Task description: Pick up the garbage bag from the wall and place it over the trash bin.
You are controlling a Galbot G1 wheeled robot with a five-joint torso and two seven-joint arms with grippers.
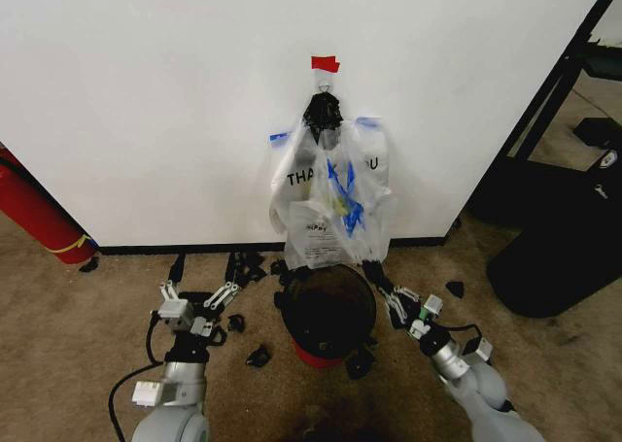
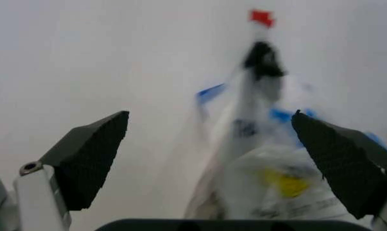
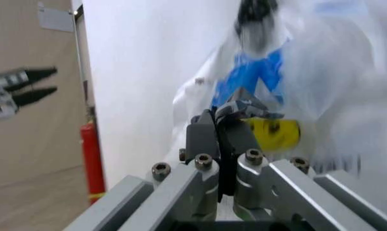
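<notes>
Head view: the garbage bag (image 1: 335, 204) was seen hanging on the wall (image 1: 175, 102) at 12 o'clock of the trash bin (image 1: 327, 313). The right end effector (image 1: 383, 282) was closed at the bag's lower edge; the left end effector (image 1: 199, 291) was held open at the bin's 9 o'clock.

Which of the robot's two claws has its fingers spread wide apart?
The left claw, raised in the air to the left of the trash bin: its fingers stand apart. The right claw has its fingers pressed together.
</notes>
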